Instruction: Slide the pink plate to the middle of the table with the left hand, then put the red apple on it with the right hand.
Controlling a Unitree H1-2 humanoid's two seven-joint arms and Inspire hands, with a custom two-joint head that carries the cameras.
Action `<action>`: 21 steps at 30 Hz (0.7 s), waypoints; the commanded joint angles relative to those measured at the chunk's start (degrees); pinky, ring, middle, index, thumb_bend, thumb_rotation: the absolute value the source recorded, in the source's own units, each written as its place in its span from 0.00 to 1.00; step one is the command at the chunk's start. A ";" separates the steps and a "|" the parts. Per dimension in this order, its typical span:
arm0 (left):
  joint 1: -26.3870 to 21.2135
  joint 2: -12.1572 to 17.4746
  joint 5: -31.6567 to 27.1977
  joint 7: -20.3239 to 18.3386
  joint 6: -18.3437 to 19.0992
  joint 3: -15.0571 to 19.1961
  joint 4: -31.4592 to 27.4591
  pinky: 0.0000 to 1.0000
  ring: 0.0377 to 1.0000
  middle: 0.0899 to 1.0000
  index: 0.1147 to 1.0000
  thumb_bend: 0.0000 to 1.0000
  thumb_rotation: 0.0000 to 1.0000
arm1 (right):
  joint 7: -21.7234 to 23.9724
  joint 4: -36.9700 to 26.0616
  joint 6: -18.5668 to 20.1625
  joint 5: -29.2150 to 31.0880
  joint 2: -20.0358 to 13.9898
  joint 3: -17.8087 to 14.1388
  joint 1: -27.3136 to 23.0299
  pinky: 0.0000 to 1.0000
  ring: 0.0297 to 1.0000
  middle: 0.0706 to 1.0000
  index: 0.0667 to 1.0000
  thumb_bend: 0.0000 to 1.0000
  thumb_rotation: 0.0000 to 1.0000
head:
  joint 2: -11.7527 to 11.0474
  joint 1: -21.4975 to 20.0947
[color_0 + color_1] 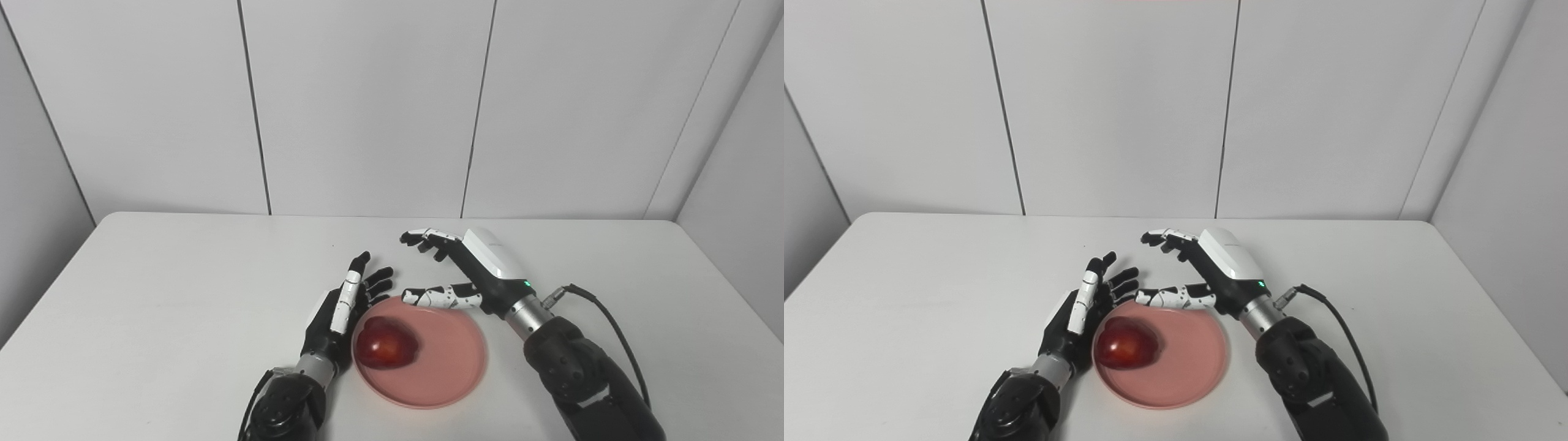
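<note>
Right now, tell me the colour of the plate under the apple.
Pink; the plate shows best in the left eye view.

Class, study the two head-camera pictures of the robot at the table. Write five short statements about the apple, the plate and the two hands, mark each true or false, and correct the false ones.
1. The red apple lies on the pink plate. True.
2. The right hand is shut on the apple. False: it is open, holds nothing, and is at the plate's far rim.
3. The left hand is beside the plate's left edge, fingers spread. True.
4. The apple sits on the right half of the plate. False: it sits on the left part, near the left hand.
5. A second plate stands on the table. False: only one plate is visible.
</note>
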 commanded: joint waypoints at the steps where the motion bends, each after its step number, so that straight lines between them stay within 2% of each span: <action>1: 1.50 0.09 0.07 1.03 3.01 0.51 1.62 0.87 0.87 0.86 1.00 0.80 0.95 | -0.31 -0.19 1.31 5.40 1.25 -2.75 -1.59 0.69 0.79 0.81 0.78 1.00 0.96 | -0.02 0.06; 3: 1.42 0.09 0.19 1.06 3.00 0.57 1.67 0.87 0.87 0.86 1.00 0.80 0.96 | -0.43 0.22 2.25 8.42 2.08 -4.83 -1.17 0.74 0.82 0.83 0.79 1.00 0.98 | 0.01 0.02; 8: 1.32 0.18 0.37 1.22 2.58 0.84 1.81 0.86 0.86 0.86 1.00 0.81 0.97 | -0.59 2.05 3.80 15.95 3.69 -9.67 0.47 0.73 0.80 0.82 0.79 0.99 1.00 | 0.07 -0.07; 13: 1.36 0.34 0.62 1.25 1.95 0.99 1.90 0.87 0.86 0.87 1.00 0.80 0.97 | -0.19 3.89 4.47 19.25 3.94 -11.13 1.82 0.78 0.81 0.82 0.85 1.00 1.00 | 0.11 -0.18; 16: 1.51 0.46 1.49 1.76 1.50 0.78 1.70 0.87 0.88 0.92 1.00 0.79 0.99 | -0.48 4.56 7.80 23.31 5.34 -13.11 2.54 0.81 0.81 0.83 0.90 1.00 1.00 | 0.10 -0.28; 21: 1.52 0.55 2.21 2.31 1.06 0.61 1.92 0.90 0.90 0.95 1.00 0.78 1.00 | 0.05 5.53 10.58 26.73 5.88 -14.64 2.88 0.88 0.85 0.87 0.92 0.99 1.00 | 0.11 -0.30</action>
